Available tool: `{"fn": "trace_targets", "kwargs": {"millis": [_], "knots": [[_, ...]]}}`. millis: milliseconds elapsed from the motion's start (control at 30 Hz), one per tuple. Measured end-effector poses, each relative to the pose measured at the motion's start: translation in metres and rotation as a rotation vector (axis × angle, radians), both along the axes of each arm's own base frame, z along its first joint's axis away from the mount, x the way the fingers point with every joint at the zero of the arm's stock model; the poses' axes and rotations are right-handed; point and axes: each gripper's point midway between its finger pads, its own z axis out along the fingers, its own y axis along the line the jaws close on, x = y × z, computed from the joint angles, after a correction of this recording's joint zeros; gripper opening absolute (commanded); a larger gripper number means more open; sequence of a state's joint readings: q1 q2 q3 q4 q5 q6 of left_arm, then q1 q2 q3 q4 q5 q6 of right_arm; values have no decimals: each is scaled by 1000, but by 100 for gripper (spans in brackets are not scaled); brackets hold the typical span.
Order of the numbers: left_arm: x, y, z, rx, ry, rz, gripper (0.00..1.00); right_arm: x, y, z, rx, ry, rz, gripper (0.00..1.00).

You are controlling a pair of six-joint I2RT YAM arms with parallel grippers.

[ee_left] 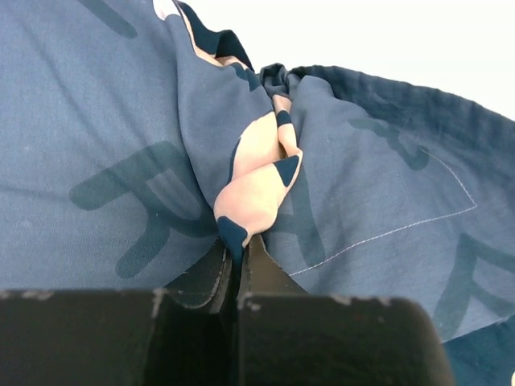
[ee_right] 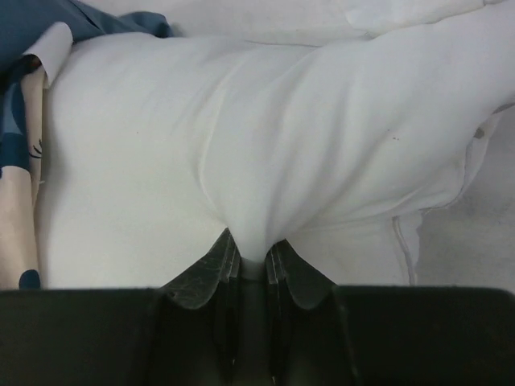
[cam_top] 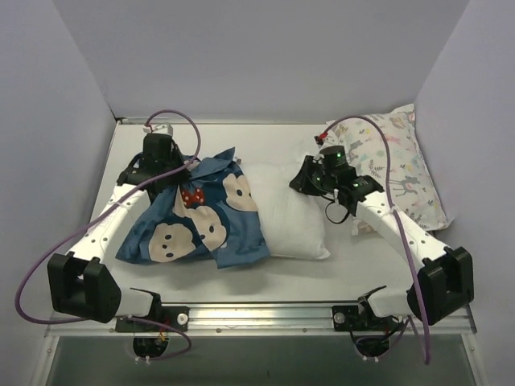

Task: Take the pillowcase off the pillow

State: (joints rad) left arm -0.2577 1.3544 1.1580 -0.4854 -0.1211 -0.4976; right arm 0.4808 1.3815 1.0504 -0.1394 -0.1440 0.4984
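Left fingers (ee_left: 211,277) pinch pillowcase (ee_left: 96,121) fold | right fingers (ee_right: 205,273) pinch pillow (ee_right: 265,145) | pillow's left end hidden under pillowcase

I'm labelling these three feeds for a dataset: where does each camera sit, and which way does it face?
Top external: fixed above and behind the bases, looking down across the table; left arm and right arm both show.
Left wrist: on the left arm's wrist, facing along its jaws, which are shut on a pillowcase fold.
Right wrist: on the right arm's wrist, facing along its jaws, which pinch the white pillow.
Shared: pillowcase in all three; pillow in top and right wrist.
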Motion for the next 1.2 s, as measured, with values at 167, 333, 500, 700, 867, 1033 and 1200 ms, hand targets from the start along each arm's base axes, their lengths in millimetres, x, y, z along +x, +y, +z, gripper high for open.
{"fn": "trace_targets", "kwargs": {"millis": [167,333,500,700,867,1033,1200], "knots": [[6,31,12,-13,18,78,0,4,-39,25,62,-14,-75,0],[9,72,-1,21,79,186,0,0,-67,16,36,51,-142,0],[13,70,-13,29,115,160,0,-4,-66,22,36,64,-132,0],[15,73,-11,62,111,145,0,-8,-72,28,-22,49,-103,90],[15,69,-10,112,102,124,0,-42,-15,49,-126,-51,113,100],[15,50,-16,151,110,79,0,-80,55,40,-213,-95,335,100],[19,47,-23,163,120,75,0,-52,65,-42,-411,37,300,1]]}}
